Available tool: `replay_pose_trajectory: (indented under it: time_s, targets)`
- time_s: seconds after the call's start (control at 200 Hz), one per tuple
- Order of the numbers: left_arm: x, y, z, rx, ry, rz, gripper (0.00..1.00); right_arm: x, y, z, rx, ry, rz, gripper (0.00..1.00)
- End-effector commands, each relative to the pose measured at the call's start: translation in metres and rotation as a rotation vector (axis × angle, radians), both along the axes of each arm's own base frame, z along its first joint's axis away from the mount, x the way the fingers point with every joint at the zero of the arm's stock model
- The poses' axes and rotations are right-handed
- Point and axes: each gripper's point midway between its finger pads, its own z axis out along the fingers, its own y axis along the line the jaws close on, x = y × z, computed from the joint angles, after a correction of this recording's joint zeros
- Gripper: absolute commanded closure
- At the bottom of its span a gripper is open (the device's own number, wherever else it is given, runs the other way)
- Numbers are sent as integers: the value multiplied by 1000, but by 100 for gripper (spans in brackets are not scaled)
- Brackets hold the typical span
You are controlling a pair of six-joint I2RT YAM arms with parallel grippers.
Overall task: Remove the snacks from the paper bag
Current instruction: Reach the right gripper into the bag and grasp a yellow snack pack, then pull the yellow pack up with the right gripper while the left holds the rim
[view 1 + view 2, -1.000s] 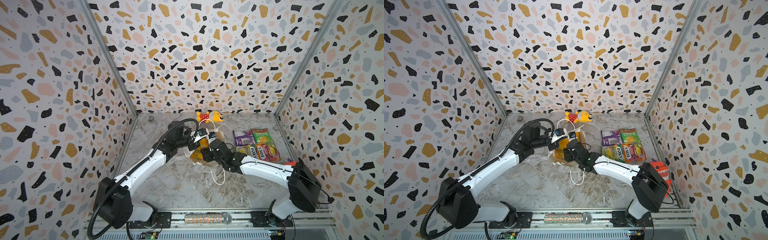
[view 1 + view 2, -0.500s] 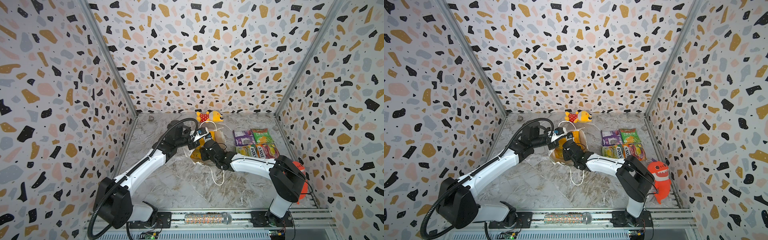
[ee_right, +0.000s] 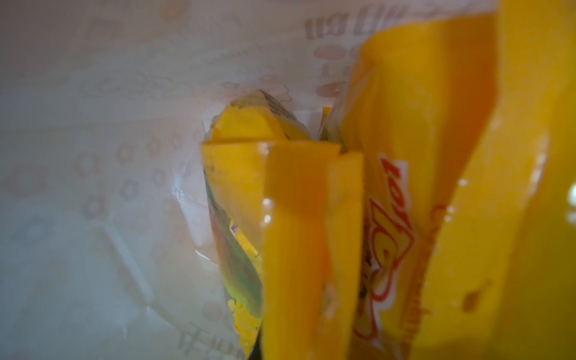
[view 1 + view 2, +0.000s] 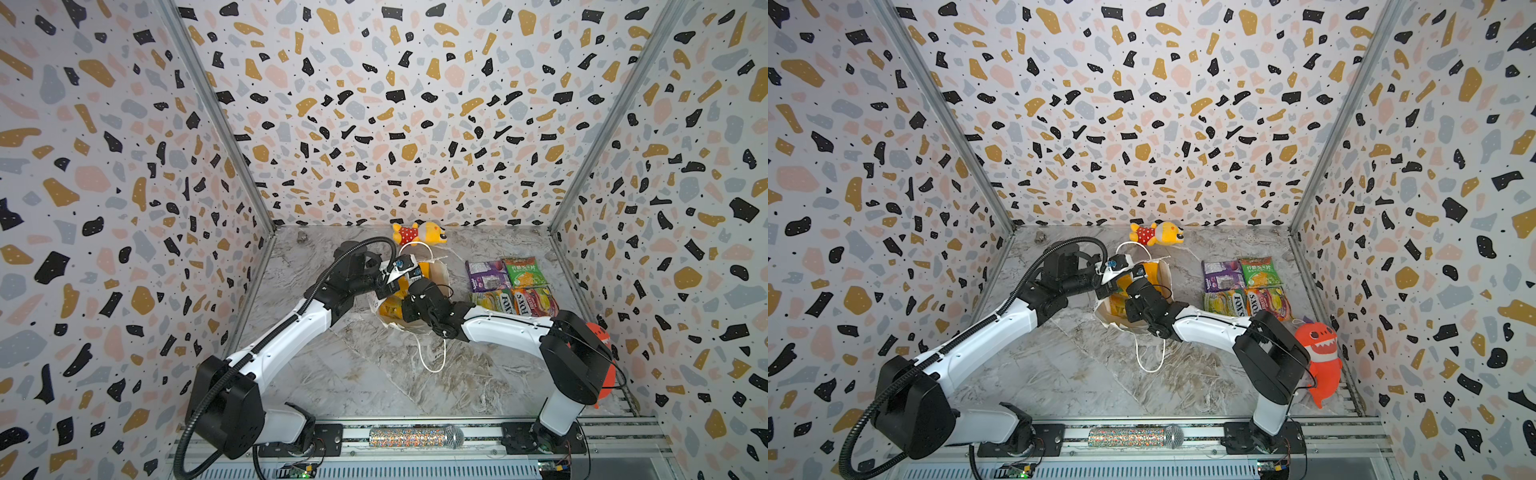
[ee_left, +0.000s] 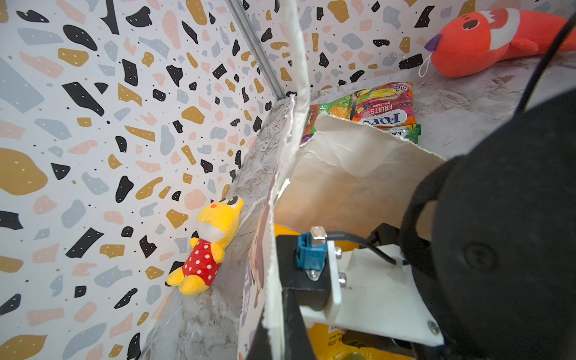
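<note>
Snacks: two orange-yellow packets (image 3: pixel 405 187) stand inside the paper bag (image 4: pixel 440 272) mid-table. They look like light, glossy, slippery film, so pinch a sealed top edge. Right gripper (image 4: pixel 405 297) is down in there, closed, seemingly on the nearer packet (image 3: pixel 296 249); its fingertips are hidden. Left gripper (image 4: pixel 381 291) clamps the bag's rim. Beyond, four packets (image 4: pixel 509 286) lie out, with the plush toy (image 4: pixel 419 235) at the back.

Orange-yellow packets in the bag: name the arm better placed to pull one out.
Likely right: right gripper inside the paper bag, shut on an orange-yellow packet; left gripper pinches its rim.
</note>
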Motion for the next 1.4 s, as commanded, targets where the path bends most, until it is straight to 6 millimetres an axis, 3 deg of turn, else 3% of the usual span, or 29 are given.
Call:
replay_pose_trajectory:
  time_s: [0.0,0.851,1.171,1.397]
  targets:
    - [-10,-9,11,-30,-38,-50,100,-8,9,61,90,-98,59,100]
    - [1,-1,10,-16,-53,29,100,-52,1,137,142,-231,196,100]
    - [5,1,11,-20,-61,53,100,-63,-12,156,161,-293,220,100]
    - [7,4,13,-25,-68,78,100,-67,-19,160,146,-313,227,100]
